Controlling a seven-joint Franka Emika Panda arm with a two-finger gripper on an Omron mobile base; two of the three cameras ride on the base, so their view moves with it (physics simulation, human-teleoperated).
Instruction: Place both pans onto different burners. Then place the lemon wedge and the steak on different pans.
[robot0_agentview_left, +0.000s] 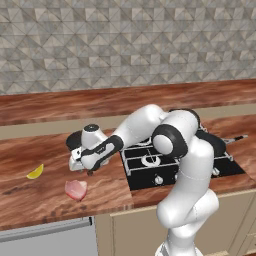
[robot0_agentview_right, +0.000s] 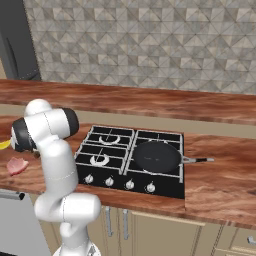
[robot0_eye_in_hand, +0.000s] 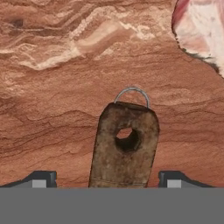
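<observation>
One black pan (robot0_agentview_left: 74, 141) rests on the wooden counter left of the cooktop, mostly hidden behind my hand. Its brown handle (robot0_eye_in_hand: 124, 144), with a hole and a wire loop at its end, lies between the fingertips of my gripper (robot0_eye_in_hand: 107, 180), which is open and straddles it without touching. My gripper (robot0_agentview_left: 80, 164) hangs low over the counter. The other pan (robot0_agentview_right: 156, 156) sits across both right burners, handle pointing right. The steak (robot0_agentview_left: 76, 189) lies just in front of my hand, and the lemon wedge (robot0_agentview_left: 35, 172) further left. The left burners (robot0_agentview_right: 99, 160) are bare.
The black cooktop (robot0_agentview_left: 150, 175) has silver knobs (robot0_agentview_right: 109, 181) along its front. A raised wooden ledge (robot0_agentview_left: 75, 105) and tiled wall run behind the counter. A stainless appliance top (robot0_agentview_left: 50, 232) sits below the counter's front edge at left.
</observation>
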